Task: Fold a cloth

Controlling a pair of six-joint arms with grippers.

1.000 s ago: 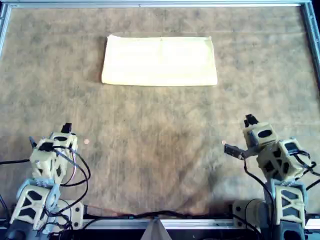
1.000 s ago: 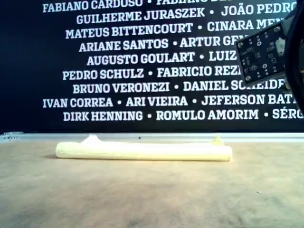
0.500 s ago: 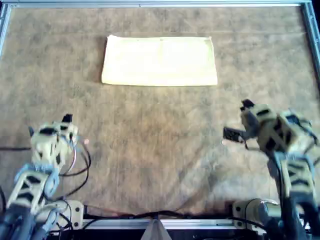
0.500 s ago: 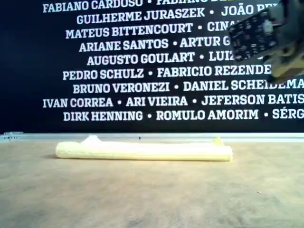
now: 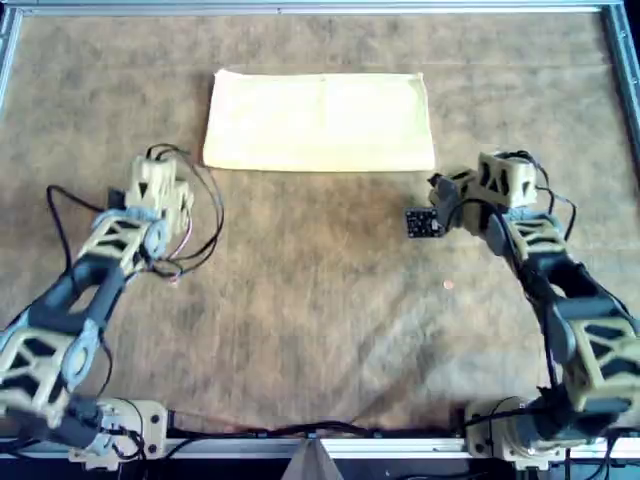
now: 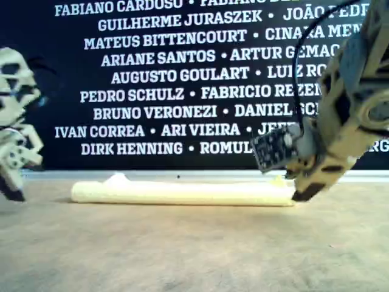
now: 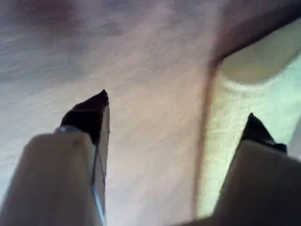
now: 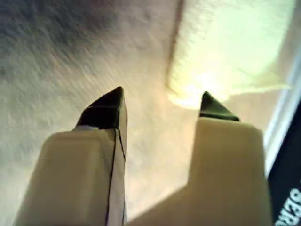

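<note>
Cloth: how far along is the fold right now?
Done, it seems: the cloth lies as a flat rectangle with a thick, rounded near edge in the exterior view, so one fold looks made. In hand: nothing is gripped; my first gripper and my second gripper are both open, each with a cloth corner just ahead. Left: probably grasp the corners and make the next fold.

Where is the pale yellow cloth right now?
The pale yellow cloth lies folded near the overhead view's top centre, on the brown mat, just beyond both arms.

surface: brown felt table [image 5: 320, 300] | on it: folded cloth [image 5: 318, 121]
</note>
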